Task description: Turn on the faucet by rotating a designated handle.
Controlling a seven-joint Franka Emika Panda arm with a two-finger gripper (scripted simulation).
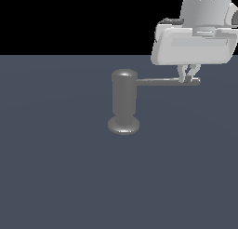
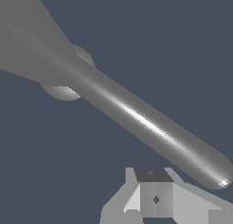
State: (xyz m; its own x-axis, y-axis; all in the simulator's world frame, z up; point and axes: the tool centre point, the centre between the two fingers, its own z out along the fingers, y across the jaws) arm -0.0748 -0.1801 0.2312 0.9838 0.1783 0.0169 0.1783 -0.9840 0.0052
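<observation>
The faucet point(image 1: 124, 100) is a dull grey upright cylinder with a rounded cap, standing on a flared disc base. Its handle point(image 1: 167, 82), a slim grey rod, sticks out horizontally from near the cap toward the exterior view's right. My gripper point(image 1: 188, 77) hangs down at the rod's outer end, fingers close together. In the wrist view the handle point(image 2: 150, 123) runs diagonally past the gripper point(image 2: 154, 193). The fingers sit beside the rod near its rounded tip, shut with nothing between them. I cannot tell whether they touch the rod. The faucet body point(image 2: 27, 41) looms blurred in one corner.
A flat dark blue-grey floor point(image 1: 56, 167) spreads all around the faucet. My white hand housing point(image 1: 193, 45) hangs over the rod's outer end. No other objects show.
</observation>
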